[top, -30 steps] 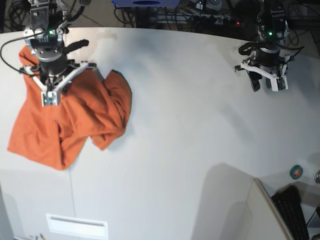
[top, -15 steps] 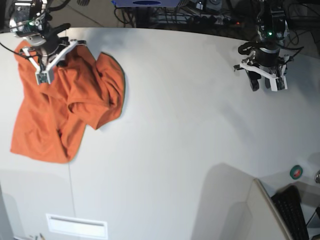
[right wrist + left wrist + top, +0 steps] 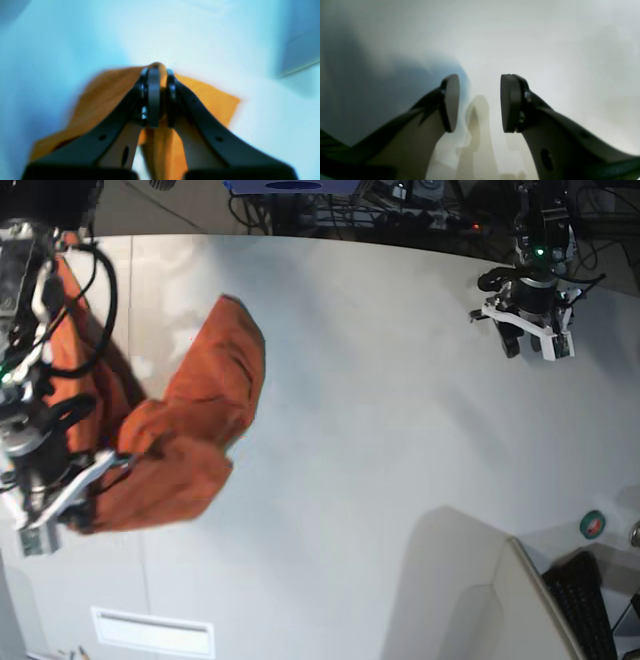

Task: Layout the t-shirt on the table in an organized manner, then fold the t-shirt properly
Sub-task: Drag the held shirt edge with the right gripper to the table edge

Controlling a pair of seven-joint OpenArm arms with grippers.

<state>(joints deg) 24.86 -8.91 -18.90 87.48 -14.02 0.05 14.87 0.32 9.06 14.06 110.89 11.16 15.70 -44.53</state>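
Note:
The orange t-shirt (image 3: 195, 405) is bunched and partly lifted over the left side of the white table (image 3: 400, 430). My right gripper (image 3: 40, 535) is raised at the near left of the base view. In the right wrist view this right gripper (image 3: 157, 75) is shut on a fold of the t-shirt (image 3: 207, 100), and cloth hangs below the fingers. My left gripper (image 3: 532, 345) hovers at the far right, well away from the shirt. The left wrist view shows that gripper (image 3: 480, 102) open, with only bare table (image 3: 545, 37) between its pads.
A small angled white panel (image 3: 500, 600) rises at the near right, with a black keyboard (image 3: 585, 605) and a green tape roll (image 3: 592, 525) beside it. Cables and equipment line the far edge. A white slot plate (image 3: 155, 632) lies at the near left.
My right arm has swung from the far left corner to the near left, pulling the t-shirt up and along with it. The left arm has stayed still.

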